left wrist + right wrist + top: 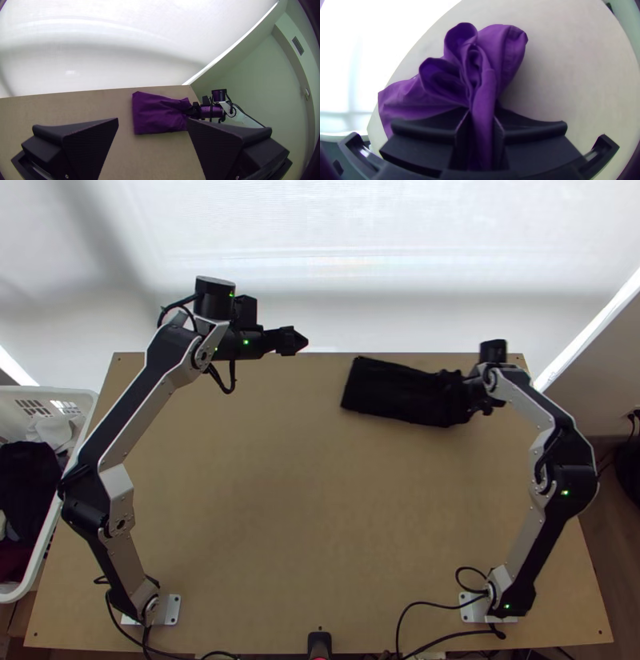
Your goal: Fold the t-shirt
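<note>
The worktop [304, 500] is a plain, light wooden board, with a bright white sheet of a backdrop [320, 260] beyond its far edge. Past its right side I see a pale wall [596, 368] and dark floor [608, 524]; my left wrist view also shows a vent [297, 46] high up. A white basket [45, 538] holding clothes [28, 488] stands on the left. Black cables [404, 620] curl by my right arm's base.

My left arm bows outward at the elbow beside the basket, then runs up to the far edge, where my left gripper [292, 342] points across to the right. Its fingers are wide apart with nothing between them.

My right arm bends out over the worktop's right side and angles back in, bringing my right gripper [466, 396] to the shirt [392, 388]. Those fingers are clamped on a gathered part of its right end, ruffled up in loops around my grip. The shirt lies near the far edge, right of the middle, folded into a flat oblong whose left end is smooth and straight.
</note>
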Motion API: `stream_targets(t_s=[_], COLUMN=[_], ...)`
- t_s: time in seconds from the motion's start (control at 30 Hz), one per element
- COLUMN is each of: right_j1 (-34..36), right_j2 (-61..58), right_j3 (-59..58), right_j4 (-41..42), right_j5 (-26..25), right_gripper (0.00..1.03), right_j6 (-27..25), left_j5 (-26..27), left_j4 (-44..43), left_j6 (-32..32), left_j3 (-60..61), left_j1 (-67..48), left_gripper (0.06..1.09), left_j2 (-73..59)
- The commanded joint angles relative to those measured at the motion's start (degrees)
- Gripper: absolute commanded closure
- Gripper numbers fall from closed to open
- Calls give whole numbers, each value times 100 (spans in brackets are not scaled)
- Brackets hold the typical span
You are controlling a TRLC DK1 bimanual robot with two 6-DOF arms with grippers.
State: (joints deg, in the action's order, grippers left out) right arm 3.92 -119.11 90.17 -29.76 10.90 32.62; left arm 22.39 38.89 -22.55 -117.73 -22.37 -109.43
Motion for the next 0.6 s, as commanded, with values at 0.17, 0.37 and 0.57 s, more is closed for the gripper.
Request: stream_targets(t_s=[0.17, 0.37, 0.57], right_j1=[741, 1190, 1436], right_j2=[459, 652, 925], right_j3=[-87, -386, -755], right_j4=[14, -30, -109], right_j5=[-413, -641, -870], right_gripper=[100, 100, 100], right_j6=[122, 95, -28], left_j5=[-7, -7, -7], left_j4=[-40, -49, -49], left_j6=[-57, -57, -75], left_j3=[66, 66, 66], left_j1=[31, 31, -4], left_gripper=[9, 9, 9], left_j2=[229, 211, 202])
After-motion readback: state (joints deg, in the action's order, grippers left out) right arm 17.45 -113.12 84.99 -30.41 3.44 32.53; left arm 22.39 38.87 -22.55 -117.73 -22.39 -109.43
